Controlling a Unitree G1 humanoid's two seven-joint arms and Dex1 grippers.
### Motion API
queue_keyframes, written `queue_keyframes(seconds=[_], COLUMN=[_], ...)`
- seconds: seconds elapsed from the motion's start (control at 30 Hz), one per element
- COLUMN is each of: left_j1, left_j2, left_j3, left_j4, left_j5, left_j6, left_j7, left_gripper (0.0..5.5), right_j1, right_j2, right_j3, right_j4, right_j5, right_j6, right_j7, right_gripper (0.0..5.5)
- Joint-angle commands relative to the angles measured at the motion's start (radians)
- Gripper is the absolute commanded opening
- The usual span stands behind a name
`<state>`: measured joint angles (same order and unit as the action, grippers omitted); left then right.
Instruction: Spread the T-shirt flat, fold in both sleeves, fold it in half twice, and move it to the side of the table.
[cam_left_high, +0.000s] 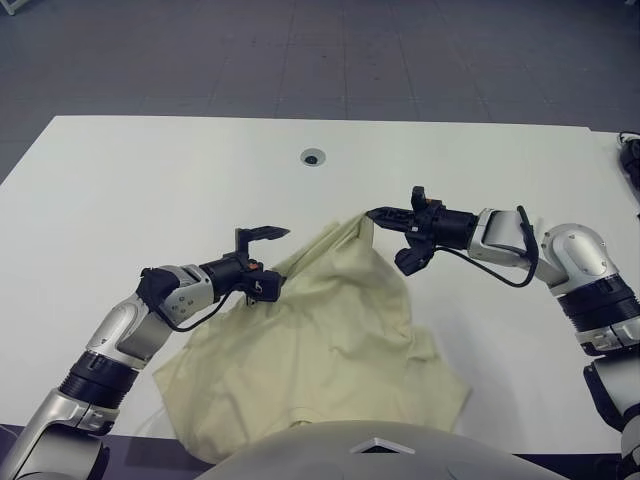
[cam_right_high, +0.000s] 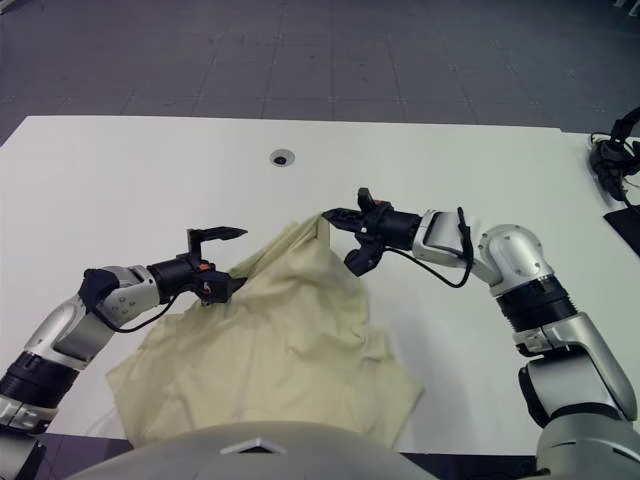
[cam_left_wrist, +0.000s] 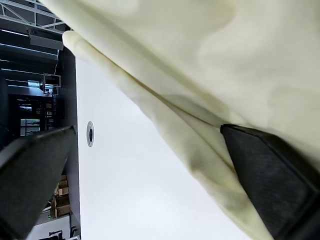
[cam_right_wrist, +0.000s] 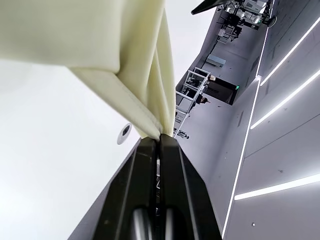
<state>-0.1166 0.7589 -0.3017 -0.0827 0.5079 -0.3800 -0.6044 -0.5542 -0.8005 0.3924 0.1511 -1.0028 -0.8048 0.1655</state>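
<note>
A pale yellow T-shirt (cam_left_high: 330, 350) lies crumpled on the white table (cam_left_high: 150, 180) near its front edge. One edge of it is pulled up into a peak. My right gripper (cam_left_high: 373, 214) is shut on that peak, holding it a little above the table; in the right wrist view the cloth (cam_right_wrist: 100, 45) hangs from the shut fingertips (cam_right_wrist: 159, 137). My left gripper (cam_left_high: 275, 262) stands open at the shirt's left edge, one finger (cam_left_wrist: 270, 170) against the folded hem (cam_left_wrist: 190, 130), the other finger (cam_left_wrist: 30, 175) well apart over bare table.
A small round cable hole (cam_left_high: 313, 157) sits in the table behind the shirt. Dark cables and gear (cam_right_high: 612, 160) lie at the table's right edge. Bare tabletop stretches to the left, right and behind the shirt.
</note>
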Motion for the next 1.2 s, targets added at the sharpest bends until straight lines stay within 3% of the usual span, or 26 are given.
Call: queue_keyframes(seconds=[0.03,0.63,1.0,1.2], left_j1=[0.015,0.036,0.041,0.043], left_j2=[0.000,0.003,0.008,0.009], left_j3=[-0.014,-0.010,-0.005,-0.003], left_j4=[0.015,0.003,-0.001,-0.002], left_j5=[0.012,0.007,0.005,0.003], left_j6=[0.009,0.013,0.015,0.018], left_j7=[-0.013,-0.009,-0.010,-0.011], left_gripper=[5.40,5.40,5.40,5.40], right_j1=[-0.045,-0.062,0.188,0.219], right_j2=[-0.029,-0.037,0.054,0.060], right_j3=[-0.012,-0.058,0.088,0.058], right_j4=[0.002,-0.188,-0.328,-0.215], right_j5=[-0.042,-0.002,0.077,0.165], right_j6=[0.006,0.006,0.007,0.050], right_j7=[-0.030,-0.038,0.116,0.153], right_gripper=[0.02,0.02,0.02,0.89])
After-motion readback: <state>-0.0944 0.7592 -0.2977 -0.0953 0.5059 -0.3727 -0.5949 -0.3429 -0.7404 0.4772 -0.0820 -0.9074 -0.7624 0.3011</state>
